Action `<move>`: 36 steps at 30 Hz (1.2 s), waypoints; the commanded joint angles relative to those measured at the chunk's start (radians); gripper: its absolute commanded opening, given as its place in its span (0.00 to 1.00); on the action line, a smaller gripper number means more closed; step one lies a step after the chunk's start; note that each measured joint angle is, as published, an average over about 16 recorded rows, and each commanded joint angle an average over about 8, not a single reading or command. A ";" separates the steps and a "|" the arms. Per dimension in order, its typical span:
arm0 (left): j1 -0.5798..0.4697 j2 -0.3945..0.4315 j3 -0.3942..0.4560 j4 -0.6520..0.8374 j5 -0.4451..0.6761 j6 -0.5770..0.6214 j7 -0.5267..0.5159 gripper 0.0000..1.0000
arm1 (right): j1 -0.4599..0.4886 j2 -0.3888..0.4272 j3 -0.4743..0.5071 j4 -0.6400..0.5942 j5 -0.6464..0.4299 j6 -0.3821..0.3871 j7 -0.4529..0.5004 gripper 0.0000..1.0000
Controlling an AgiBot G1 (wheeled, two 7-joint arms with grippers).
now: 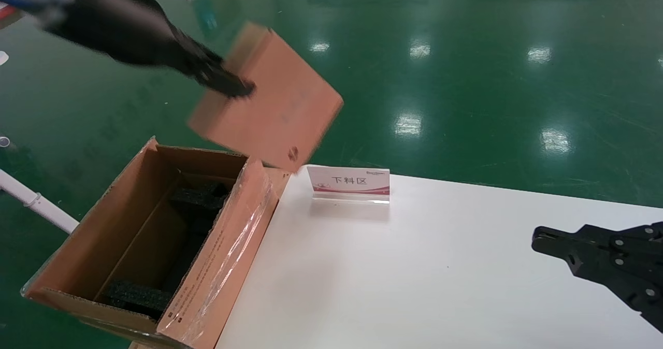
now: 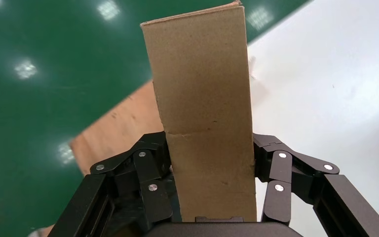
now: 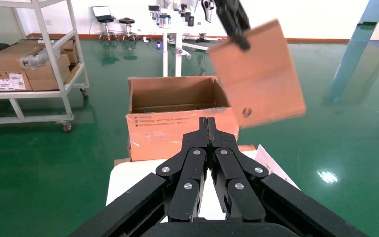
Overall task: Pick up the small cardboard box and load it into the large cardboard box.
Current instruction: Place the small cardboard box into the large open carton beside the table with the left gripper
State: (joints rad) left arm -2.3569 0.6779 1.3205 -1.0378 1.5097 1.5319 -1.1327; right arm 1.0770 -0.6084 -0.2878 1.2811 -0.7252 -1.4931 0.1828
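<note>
My left gripper (image 1: pixel 235 86) is shut on the small cardboard box (image 1: pixel 267 100) and holds it tilted in the air, above and just past the far end of the large cardboard box (image 1: pixel 93 235). In the left wrist view the small box (image 2: pixel 202 108) fills the gap between both fingers. The large carton stands open at the table's left end, flaps up, black foam (image 1: pixel 199 196) inside. It also shows in the right wrist view (image 3: pixel 172 126), with the small box (image 3: pixel 259 74) hanging above it. My right gripper (image 1: pixel 538 240) is shut and empty, held well above the table's right side.
A small sign stand (image 1: pixel 348 182) sits on the white table (image 1: pixel 414 276) near its far edge, just right of the carton. A white pipe (image 1: pixel 36 201) runs past the carton's left. A shelf with boxes (image 3: pixel 24 64) stands farther off on the green floor.
</note>
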 commanded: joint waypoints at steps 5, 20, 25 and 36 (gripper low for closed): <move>-0.115 0.010 0.030 0.098 0.024 0.058 0.076 0.00 | 0.000 0.000 0.000 0.000 0.000 0.000 0.000 1.00; -0.360 0.002 0.496 0.161 -0.015 0.074 0.150 0.00 | 0.000 0.001 -0.001 0.000 0.001 0.001 -0.001 1.00; -0.399 -0.003 0.658 0.162 -0.064 0.069 0.143 0.00 | 0.000 0.001 -0.002 0.000 0.001 0.001 -0.001 1.00; -0.404 -0.020 0.834 0.156 -0.131 0.038 0.095 0.00 | 0.001 0.001 -0.002 0.000 0.002 0.001 -0.001 1.00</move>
State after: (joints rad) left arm -2.7526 0.6573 2.1454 -0.8829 1.3812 1.5667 -1.0410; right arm 1.0775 -0.6074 -0.2901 1.2811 -0.7236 -1.4920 0.1817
